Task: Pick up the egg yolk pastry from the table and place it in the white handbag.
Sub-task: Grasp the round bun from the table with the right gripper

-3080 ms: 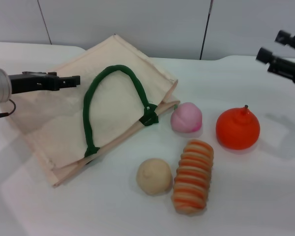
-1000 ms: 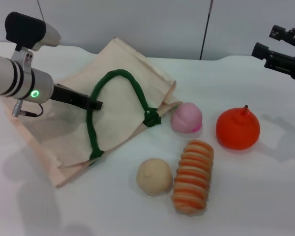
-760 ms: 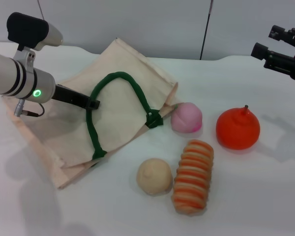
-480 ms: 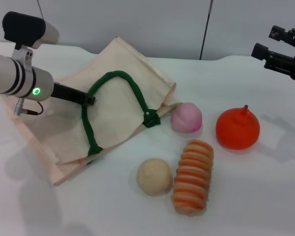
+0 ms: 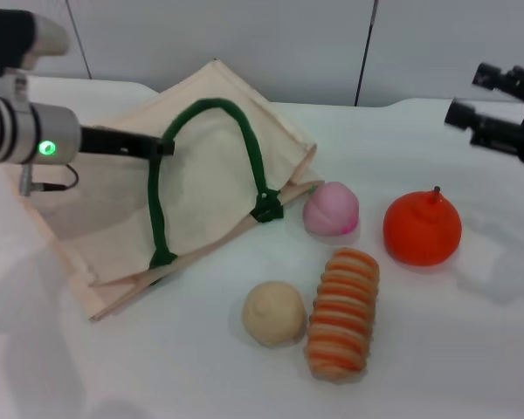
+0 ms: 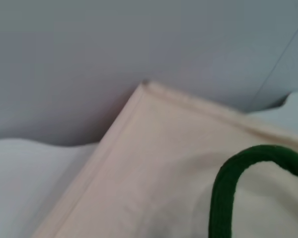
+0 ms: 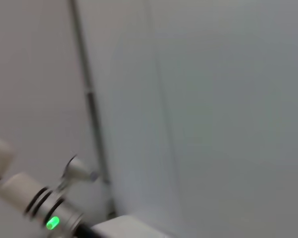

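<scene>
Left claw (image 5: 162, 147) closing on the green handle (image 5: 211, 109) of the white handbag (image 5: 201, 188). Egg yolk pastry (image 5: 274, 312) on surface (image 5: 445, 349), near-right of bag. Right claw (image 5: 472, 96) open, far right.

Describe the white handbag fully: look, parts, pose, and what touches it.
The white handbag is a flat cream cloth tote lying on the white table, left of the pink bun. A dark green looped handle arches over its upper face, sewn on at green patches near the mouth edge. The left gripper is at the handle's left side and is closing on it. The egg yolk pastry sits apart, in front of the mouth.
</scene>
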Motion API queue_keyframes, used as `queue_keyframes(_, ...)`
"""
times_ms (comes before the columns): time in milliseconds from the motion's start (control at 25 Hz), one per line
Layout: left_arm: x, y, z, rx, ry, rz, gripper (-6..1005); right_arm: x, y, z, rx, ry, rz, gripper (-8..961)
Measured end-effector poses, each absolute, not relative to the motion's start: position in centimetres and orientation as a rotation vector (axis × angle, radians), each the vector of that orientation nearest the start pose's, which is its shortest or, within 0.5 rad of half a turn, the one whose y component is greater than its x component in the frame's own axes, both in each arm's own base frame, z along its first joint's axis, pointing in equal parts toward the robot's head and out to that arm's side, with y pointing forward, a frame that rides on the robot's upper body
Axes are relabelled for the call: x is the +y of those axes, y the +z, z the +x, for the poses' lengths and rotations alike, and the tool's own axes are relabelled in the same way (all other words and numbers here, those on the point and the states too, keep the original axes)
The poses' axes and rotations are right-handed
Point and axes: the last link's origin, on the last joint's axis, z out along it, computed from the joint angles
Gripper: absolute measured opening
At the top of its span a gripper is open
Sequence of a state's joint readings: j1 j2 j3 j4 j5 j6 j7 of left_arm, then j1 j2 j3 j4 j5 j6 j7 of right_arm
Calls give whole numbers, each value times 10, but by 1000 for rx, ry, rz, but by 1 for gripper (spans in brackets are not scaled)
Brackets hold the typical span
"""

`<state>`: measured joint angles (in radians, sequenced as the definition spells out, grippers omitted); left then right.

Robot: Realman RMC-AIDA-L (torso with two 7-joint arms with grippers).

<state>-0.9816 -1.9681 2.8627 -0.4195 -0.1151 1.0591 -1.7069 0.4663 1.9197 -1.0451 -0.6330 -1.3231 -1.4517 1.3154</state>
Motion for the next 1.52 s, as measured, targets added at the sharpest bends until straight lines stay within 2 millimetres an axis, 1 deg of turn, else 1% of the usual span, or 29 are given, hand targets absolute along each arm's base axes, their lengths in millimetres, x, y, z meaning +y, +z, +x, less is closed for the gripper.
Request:
queue_keyframes(80,436,35,-276,-1132,-340,-2278,151,353,60,242,431,978,-2538,886)
queue_keyframes(160,431,43,-275,-1121,-412,-2295,143,348,57,237,415,910,-2636,886)
queue_keyframes(360,421,61,-269,-1082,-590,-2339,137,333,42,221,315,729,-2874,886)
queue_keyframes(480,416,73,-264,-1050,-696,-2357,136,324,32,208,235,607,-2981,886)
queue_keyframes(600,412,80,-260,-1024,-782,-2362,134,321,24,199,197,512,-3041,886)
queue_keyframes(640,412,84,-258,-1012,-819,-2360,134,321,20,195,185,495,-3063,886)
queue_keyframes(840,410,89,-255,-992,-872,-2362,134,330,-4,176,130,432,-3140,887)
queue_keyframes(1000,409,91,-249,-972,-912,-2371,134,338,-29,166,109,330,-3190,887)
queue_keyframes(1040,409,92,-248,-969,-915,-2374,134,341,-39,164,100,279,-3197,887)
queue_keyframes(1080,410,92,-247,-964,-919,-2378,134,341,-39,164,100,279,-3197,887)
queue_keyframes(1240,410,94,-243,-942,-950,-2379,135,345,-53,159,93,205,-3211,887)
queue_keyframes(1520,408,99,-240,-914,-996,-2387,135,350,-71,156,99,107,-3216,888)
